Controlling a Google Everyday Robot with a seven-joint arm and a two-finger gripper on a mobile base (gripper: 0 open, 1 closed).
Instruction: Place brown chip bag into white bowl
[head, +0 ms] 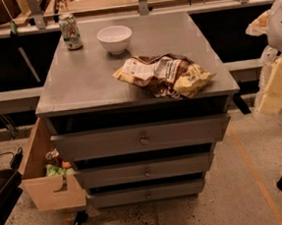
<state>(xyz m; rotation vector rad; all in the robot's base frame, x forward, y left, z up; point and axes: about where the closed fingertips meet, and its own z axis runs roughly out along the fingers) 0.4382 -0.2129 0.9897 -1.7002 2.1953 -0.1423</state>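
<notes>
No words can be read on the brown chip bag (165,75) or the can (70,32), with the gripper (275,93) off to the bag's right.

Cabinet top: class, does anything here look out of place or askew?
The brown chip bag lies crumpled near the front-right edge, outside the white bowl. The gripper hangs off to the right, beside the cabinet.
</notes>
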